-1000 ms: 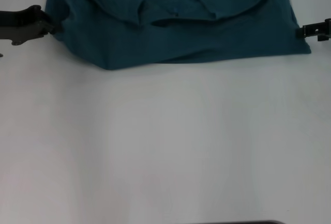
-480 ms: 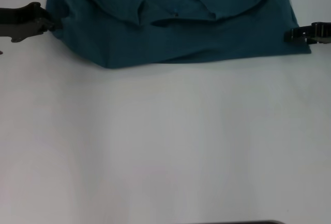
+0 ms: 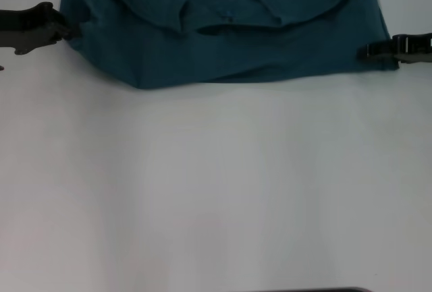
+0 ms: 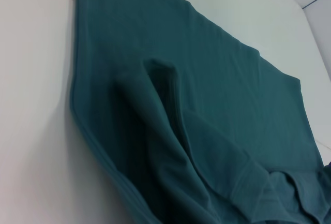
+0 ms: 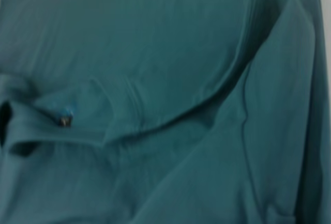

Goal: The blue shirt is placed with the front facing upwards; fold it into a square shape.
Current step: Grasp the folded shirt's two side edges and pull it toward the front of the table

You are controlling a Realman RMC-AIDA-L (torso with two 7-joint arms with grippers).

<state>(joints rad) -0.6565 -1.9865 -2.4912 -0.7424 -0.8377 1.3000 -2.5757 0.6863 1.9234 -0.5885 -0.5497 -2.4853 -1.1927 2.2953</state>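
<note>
The right tool lies low over the near right corner of the blue shirt, its dark tip overlapping the cloth; whether its fingers are apart or together on the fabric I cannot tell. The left tool sits at the shirt's left edge, tip touching the cloth, and its state is equally unclear. The shirt lies at the far side of the white worktop, already doubled, with a curved hem draped across the upper layer and the collar region showing in the right wrist view.

Judged from this, the step is taking both side edges for the next fold. It would go best if each tool catches every layer at matching heights, so the fold line stays straight.

Both arms reach in at a slant from opposite sides, low to the worktop.
</note>
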